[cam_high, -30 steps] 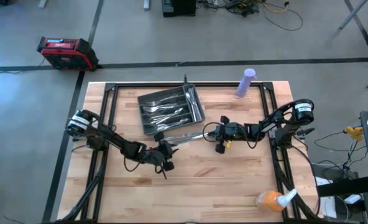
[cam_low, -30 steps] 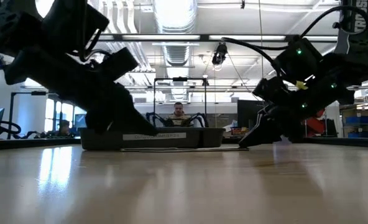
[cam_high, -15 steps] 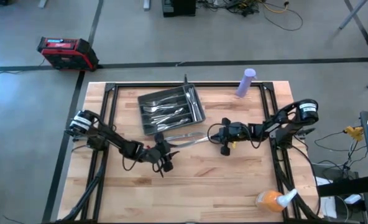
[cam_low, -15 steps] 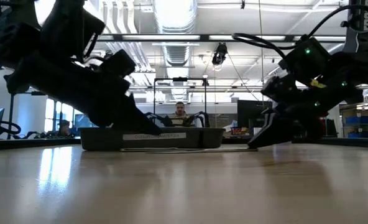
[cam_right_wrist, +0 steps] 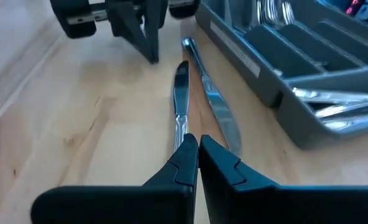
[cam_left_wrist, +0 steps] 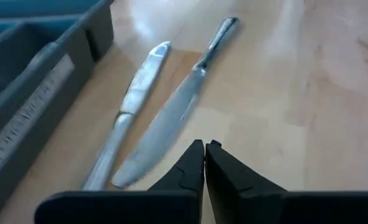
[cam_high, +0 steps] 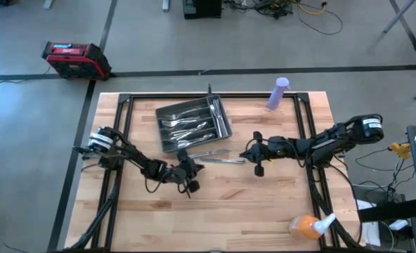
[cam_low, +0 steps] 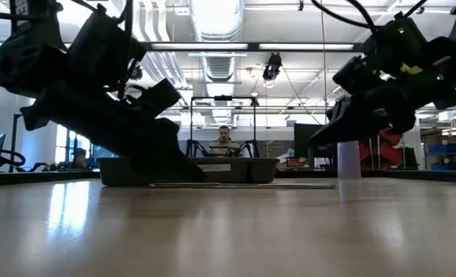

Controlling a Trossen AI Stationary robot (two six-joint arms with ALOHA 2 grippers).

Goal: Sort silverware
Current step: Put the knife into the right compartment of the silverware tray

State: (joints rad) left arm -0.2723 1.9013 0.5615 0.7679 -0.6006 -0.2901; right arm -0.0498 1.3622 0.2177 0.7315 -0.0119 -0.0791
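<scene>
Two silverware knives [cam_high: 209, 152] [cam_high: 226, 159] lie flat on the wood table just in front of the dark compartmented tray [cam_high: 160, 118], which holds more silverware [cam_high: 190, 123]. My left gripper [cam_high: 191, 169] is shut, low over the table at the knives' left ends. In the left wrist view its tips [cam_left_wrist: 204, 145] stand beside one knife's blade [cam_left_wrist: 171, 118] with a small gap. My right gripper [cam_high: 247, 154] is shut and raised off the table [cam_low: 328, 138] past the knives' right ends [cam_right_wrist: 183, 127].
A purple bottle [cam_high: 279, 93] stands at the table's far right. An orange and white object [cam_high: 308, 225] lies at the near right corner. Bare wood stretches across the near half. A person [cam_low: 223, 139] sits in the room beyond the tray.
My right gripper has risen off the table, up from the knives. The knives now lie side by side in front of the tray.
</scene>
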